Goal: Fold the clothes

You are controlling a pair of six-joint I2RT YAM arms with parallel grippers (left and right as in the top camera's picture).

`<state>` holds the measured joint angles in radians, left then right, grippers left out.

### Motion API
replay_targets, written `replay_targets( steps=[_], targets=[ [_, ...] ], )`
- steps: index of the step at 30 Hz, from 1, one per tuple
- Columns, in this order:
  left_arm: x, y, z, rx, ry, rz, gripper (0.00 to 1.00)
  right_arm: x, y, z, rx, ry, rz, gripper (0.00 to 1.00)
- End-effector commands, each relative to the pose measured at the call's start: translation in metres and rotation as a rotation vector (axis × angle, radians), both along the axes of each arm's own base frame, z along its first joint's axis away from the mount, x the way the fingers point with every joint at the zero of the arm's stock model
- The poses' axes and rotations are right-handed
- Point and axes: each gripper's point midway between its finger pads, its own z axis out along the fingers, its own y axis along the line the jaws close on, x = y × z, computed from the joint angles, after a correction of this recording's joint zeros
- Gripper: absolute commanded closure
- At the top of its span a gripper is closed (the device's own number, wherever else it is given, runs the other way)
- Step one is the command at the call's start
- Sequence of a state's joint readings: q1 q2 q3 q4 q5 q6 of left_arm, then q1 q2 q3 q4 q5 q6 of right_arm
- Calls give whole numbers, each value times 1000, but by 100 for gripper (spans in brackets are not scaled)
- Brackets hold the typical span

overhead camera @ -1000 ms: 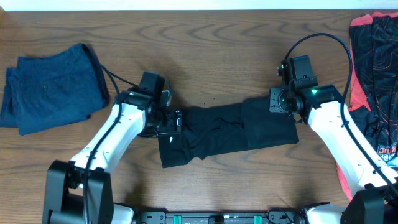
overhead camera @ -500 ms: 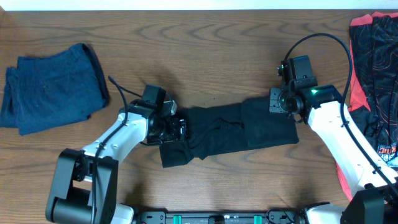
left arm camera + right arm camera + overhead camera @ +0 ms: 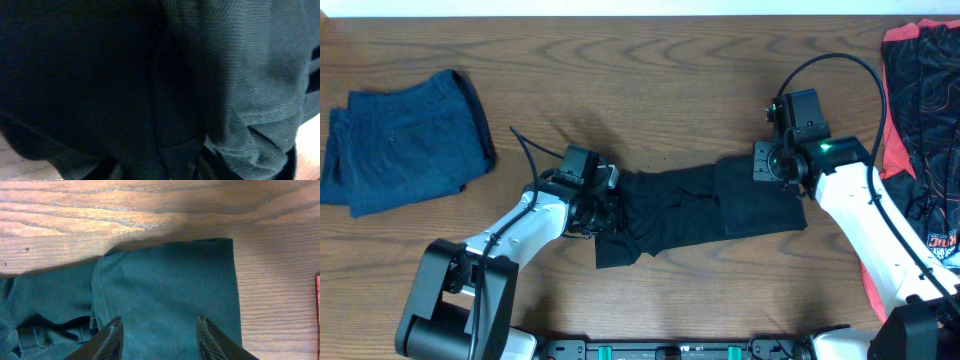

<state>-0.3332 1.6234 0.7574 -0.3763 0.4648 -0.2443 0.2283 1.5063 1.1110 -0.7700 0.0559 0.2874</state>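
A black garment [image 3: 700, 215] lies crumpled across the middle of the wooden table [image 3: 650, 80]. My left gripper [image 3: 603, 205] is at its left end, pressed low into the cloth. In the left wrist view dark mesh fabric [image 3: 225, 75] fills the frame, and a bunched fold sits between the left gripper [image 3: 162, 167] jaws, which are still closing on it. My right gripper [image 3: 783, 188] hovers over the garment's right end. Its two fingers stand wide apart over the flat fabric [image 3: 165, 280] in the right wrist view, so the right gripper [image 3: 159, 325] is open.
A folded blue garment [image 3: 405, 140] lies at the far left of the table. A red and black patterned garment [image 3: 920, 110] lies along the right edge, beside the right arm.
The left gripper has slid right into the garment's left end and is still closing on a fold; the garment's lower left corner has shifted right. The right arm has not moved.
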Motion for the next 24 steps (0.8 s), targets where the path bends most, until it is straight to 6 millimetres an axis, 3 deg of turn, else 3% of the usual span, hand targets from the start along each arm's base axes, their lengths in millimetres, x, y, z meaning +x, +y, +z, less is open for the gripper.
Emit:
replay_targets(
  steps=[1, 5, 11, 24],
  targets=[
    [-13, 4, -13, 22, 49, 0, 69, -1, -2, -2, 2, 8, -12, 55],
    [-10, 3, -13, 19, 41, 1, 94, -1, -1, -2, 5, 9, -10, 54],
    [0, 10, -7, 9, 14, 36, 94, -2, -1, -3, 3, 14, -10, 55],
    [27, 88, 24, 8, -47, 273, 94, -3, -2, -4, 1, 21, -11, 55]
  ],
)
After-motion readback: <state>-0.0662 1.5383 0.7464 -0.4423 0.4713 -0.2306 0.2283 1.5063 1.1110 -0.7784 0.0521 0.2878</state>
